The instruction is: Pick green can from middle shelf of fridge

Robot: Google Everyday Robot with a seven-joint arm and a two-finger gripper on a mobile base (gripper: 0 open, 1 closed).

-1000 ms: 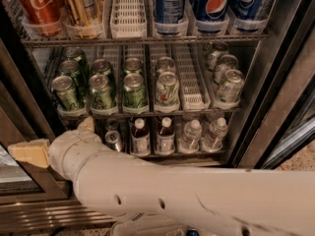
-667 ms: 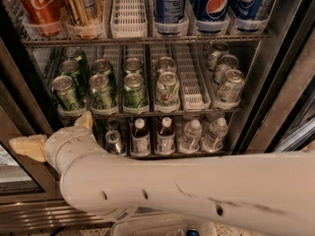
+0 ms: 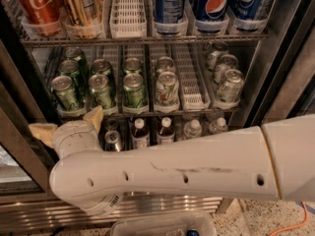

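Several dark green cans stand in the left lanes of the middle shelf; the front ones are at the left, next to it and third from the left. Paler white-and-green cans stand further right. My gripper is just below the shelf's front left edge, under the front dark green cans. Its two yellowish fingers are spread apart with nothing between them. My white arm crosses the lower part of the view.
The fridge's dark door frame is at the left and its side wall at the right. Red, gold and blue cans fill the top shelf. Small bottles stand on the lower shelf behind my arm. A ribbed steel base runs below.
My gripper has moved a little up and to the right, closer to the front edge of the middle shelf. The cans have not moved.
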